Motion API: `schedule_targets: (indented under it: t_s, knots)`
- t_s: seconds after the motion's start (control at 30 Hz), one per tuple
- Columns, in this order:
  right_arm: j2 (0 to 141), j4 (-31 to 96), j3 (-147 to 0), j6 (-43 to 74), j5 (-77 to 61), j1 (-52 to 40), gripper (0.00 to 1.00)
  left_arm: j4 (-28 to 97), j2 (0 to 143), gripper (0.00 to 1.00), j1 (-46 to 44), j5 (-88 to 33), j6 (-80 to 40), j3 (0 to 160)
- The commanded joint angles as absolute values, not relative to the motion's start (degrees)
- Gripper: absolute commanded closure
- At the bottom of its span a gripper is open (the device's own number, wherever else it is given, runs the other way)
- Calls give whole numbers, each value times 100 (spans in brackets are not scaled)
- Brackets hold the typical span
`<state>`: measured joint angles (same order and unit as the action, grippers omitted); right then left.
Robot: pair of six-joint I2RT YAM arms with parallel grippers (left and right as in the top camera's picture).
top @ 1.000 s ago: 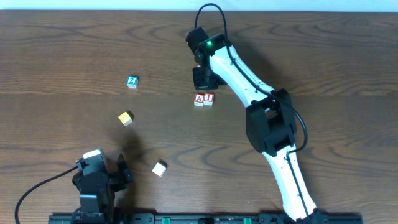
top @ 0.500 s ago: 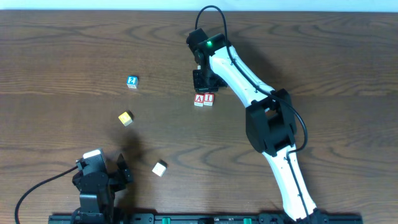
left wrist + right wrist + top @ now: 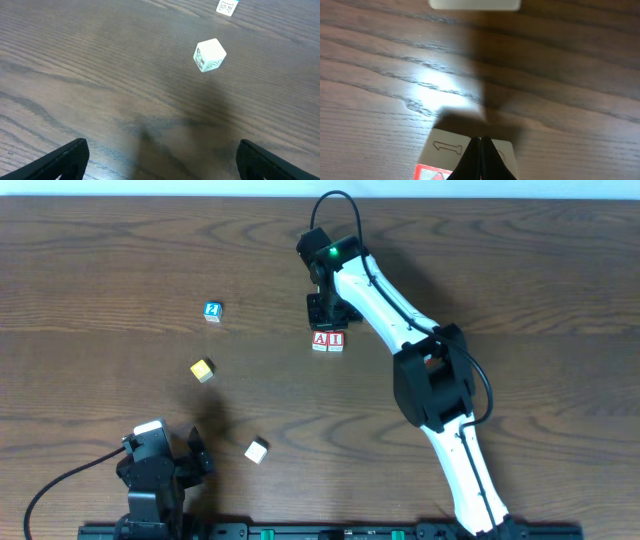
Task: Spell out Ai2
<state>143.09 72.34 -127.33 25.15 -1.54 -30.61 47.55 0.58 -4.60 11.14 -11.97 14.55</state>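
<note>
Two red-edged letter blocks, A (image 3: 320, 340) and I (image 3: 336, 339), stand touching side by side at the table's middle. My right gripper (image 3: 321, 317) is shut and empty, just behind them. In the right wrist view its closed fingertips (image 3: 480, 141) rest over a block (image 3: 447, 148) whose pale side shows an engraved 1. A blue block (image 3: 212, 311) lies far left, a yellow one (image 3: 202, 370) below it, and a white one (image 3: 257, 449) near the front. My left gripper (image 3: 194, 459) is open and empty at the front left; its view (image 3: 160, 160) shows the yellow block ahead.
The blue block (image 3: 227, 6) shows at the top edge of the left wrist view. A pale flat object (image 3: 475, 4) sits at the top edge of the right wrist view. The right arm (image 3: 400, 320) stretches across the table's right half.
My right gripper has crept slightly left and closer to the A and I blocks. The blocks and the left arm have not moved.
</note>
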Motion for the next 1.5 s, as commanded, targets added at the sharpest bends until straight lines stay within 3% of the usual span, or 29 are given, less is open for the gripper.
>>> schedule_targets:
  t_s: [0.0, 0.37, 0.67, 1.0, 1.17, 1.47]
  knots:
    - [14374, 7076, -12707, 2460, -54, -3092, 98, 4950, 25, 5, -443, 1219, -1157, 1424]
    - [14363, 6569, -12881, 2305, 119, -3028, 98, 4950, 25, 5, -443, 1219, -1157, 1424]
    - [13788, 7734, -14269, 2117, 626, -2906, 98, 4950, 25, 5, -443, 1219, -1157, 1424]
    - [12280, 8982, -14215, 2416, 1391, -2969, 98, 4950, 25, 5, -443, 1219, -1157, 1424]
    - [11170, 8698, -13364, 2416, 1745, -3094, 98, 4950, 25, 5, -443, 1219, -1157, 1422]
    - [9026, 7507, -10285, 2445, 1782, -3105, 98, 4950, 25, 5, -443, 1219, -1157, 1424]
